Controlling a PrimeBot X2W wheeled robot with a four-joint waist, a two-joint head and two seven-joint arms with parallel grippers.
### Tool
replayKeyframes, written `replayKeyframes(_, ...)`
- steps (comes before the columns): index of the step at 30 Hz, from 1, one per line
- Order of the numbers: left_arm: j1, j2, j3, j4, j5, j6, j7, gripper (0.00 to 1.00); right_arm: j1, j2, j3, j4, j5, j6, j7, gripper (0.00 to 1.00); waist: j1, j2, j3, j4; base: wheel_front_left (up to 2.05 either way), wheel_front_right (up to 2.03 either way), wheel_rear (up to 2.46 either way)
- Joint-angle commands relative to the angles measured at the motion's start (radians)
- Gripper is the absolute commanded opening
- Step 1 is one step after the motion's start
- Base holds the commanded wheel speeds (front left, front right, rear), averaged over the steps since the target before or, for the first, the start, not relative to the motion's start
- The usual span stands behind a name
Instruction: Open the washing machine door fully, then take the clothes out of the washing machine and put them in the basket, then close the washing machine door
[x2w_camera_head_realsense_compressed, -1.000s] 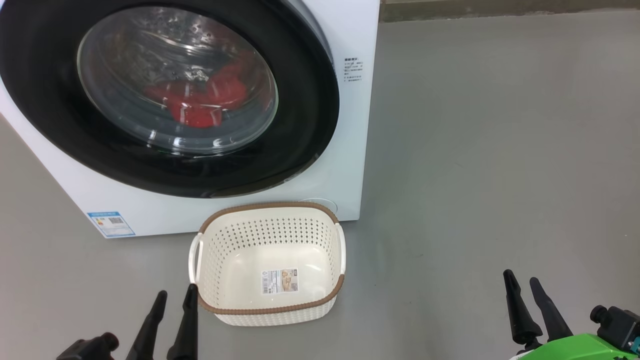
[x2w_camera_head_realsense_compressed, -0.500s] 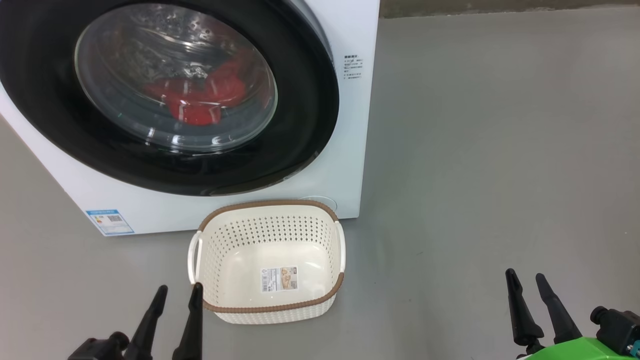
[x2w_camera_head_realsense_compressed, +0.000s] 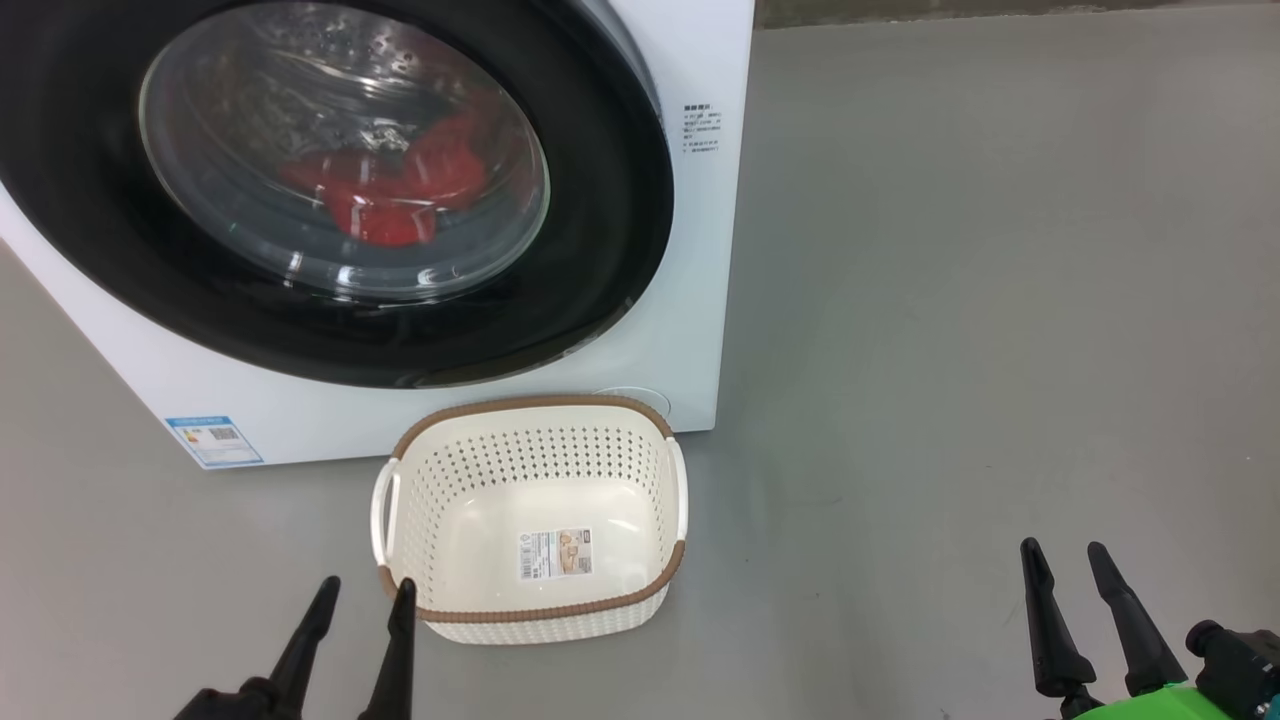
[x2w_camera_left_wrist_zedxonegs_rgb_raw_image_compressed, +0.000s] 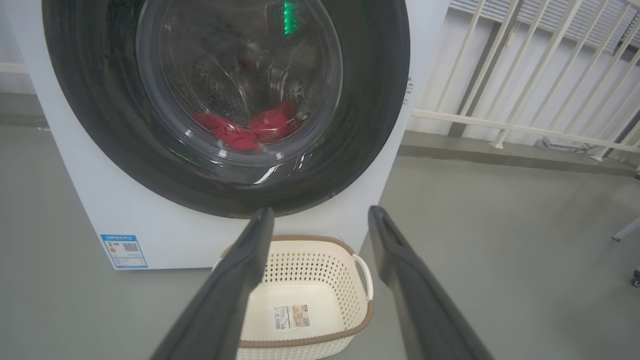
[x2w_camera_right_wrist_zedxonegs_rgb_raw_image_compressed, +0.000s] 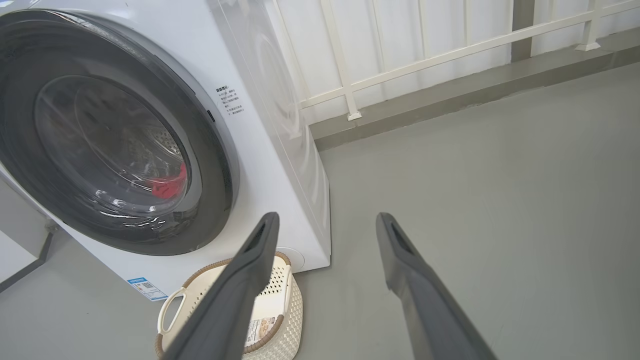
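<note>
The white washing machine (x2w_camera_head_realsense_compressed: 690, 250) stands at the upper left, its round black-rimmed door (x2w_camera_head_realsense_compressed: 610, 200) closed against the front. Behind the glass lie red clothes (x2w_camera_head_realsense_compressed: 395, 190), also red clothes (x2w_camera_left_wrist_zedxonegs_rgb_raw_image_compressed: 245, 131) in the left wrist view. The cream basket (x2w_camera_head_realsense_compressed: 530, 610) with a brown rim sits empty on the floor just before the machine. My left gripper (x2w_camera_head_realsense_compressed: 365, 592) is open at the basket's near left corner, holding nothing. My right gripper (x2w_camera_head_realsense_compressed: 1065, 553) is open over bare floor far to the right, holding nothing.
Grey floor (x2w_camera_head_realsense_compressed: 950, 300) spreads wide to the right of the machine. A white railing (x2w_camera_left_wrist_zedxonegs_rgb_raw_image_compressed: 525, 75) on a low kerb runs behind it. A blue label (x2w_camera_head_realsense_compressed: 213, 441) marks the machine's lower left front.
The head view has shifted slightly, so machine and basket sit a little higher and further left. Both grippers sit slightly lower in that view and stay open.
</note>
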Motion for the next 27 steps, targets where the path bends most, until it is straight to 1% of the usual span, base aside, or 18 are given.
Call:
replayKeyframes(1,-0.011,0.016,0.024,-0.018,0.032,-0.005,-0.015,1.00,-0.005,-0.018,0.018,-0.031,-0.029,0.001,-0.015,1.00,0.0000,-0.0001,0.001,0.000,0.00,0.00,0.00)
replayKeyframes(10,-0.010,0.020,0.030,0.020,0.067,-0.006,-0.040,1.00,0.014,-0.019,0.017,-0.045,-0.095,0.001,-0.040,1.00,-0.0001,-0.0001,0.004,-0.004,0.00,0.00,0.00)
replayKeyframes(16,-0.013,0.022,0.031,0.027,0.042,-0.006,-0.040,1.00,0.018,-0.019,0.012,-0.045,-0.090,0.001,-0.040,1.00,-0.0001,-0.0001,0.008,-0.004,0.00,0.00,0.00)
replayKeyframes(27,-0.018,0.025,0.029,0.023,0.036,-0.006,-0.040,1.00,0.011,-0.019,0.014,-0.048,-0.077,0.001,-0.040,1.00,-0.0001,-0.0001,0.012,-0.007,0.00,0.00,0.00)
